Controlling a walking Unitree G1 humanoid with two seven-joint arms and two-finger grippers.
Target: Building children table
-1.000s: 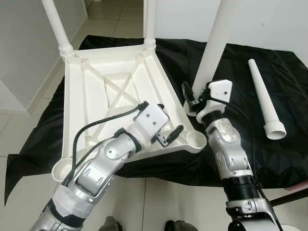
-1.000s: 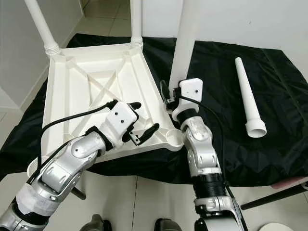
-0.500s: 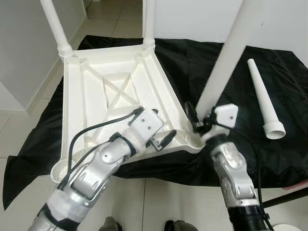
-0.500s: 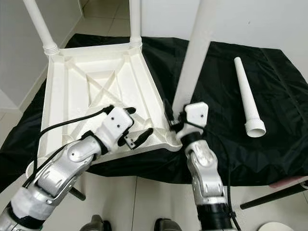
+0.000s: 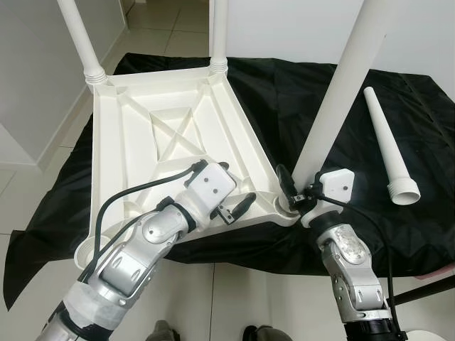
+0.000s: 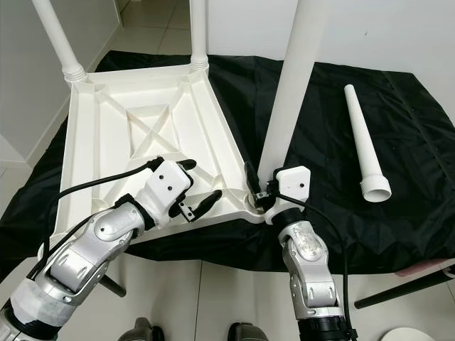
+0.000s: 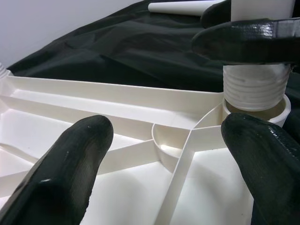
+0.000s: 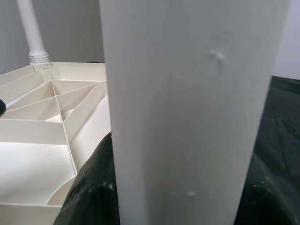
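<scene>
A white plastic table top [image 5: 156, 135] lies upside down on a black cloth. Two white legs [image 5: 79, 35] [image 5: 219, 28] stand in its far corners. My right gripper [image 5: 297, 199] is shut on a third leg [image 5: 341, 92], low on its shaft; the leg leans to the right. Its threaded end [image 7: 255, 86] sits at the mouth of the near right corner socket [image 7: 257, 110]. My left gripper [image 6: 197, 186] hovers open just over the ribs beside that corner, holding nothing. A fourth leg [image 5: 391, 149] lies loose on the cloth to the right.
The black cloth [image 5: 284, 85] covers a raised work table under the table top. A white wall [image 5: 28, 71] runs along the left. A dark rod [image 5: 426, 290] lies at the lower right. The near left corner socket [image 5: 89, 249] holds nothing.
My right gripper has brought the leg down and toward me, from beside the table's right edge to the near right corner socket, and the leg now leans right. My left gripper drew back slightly.
</scene>
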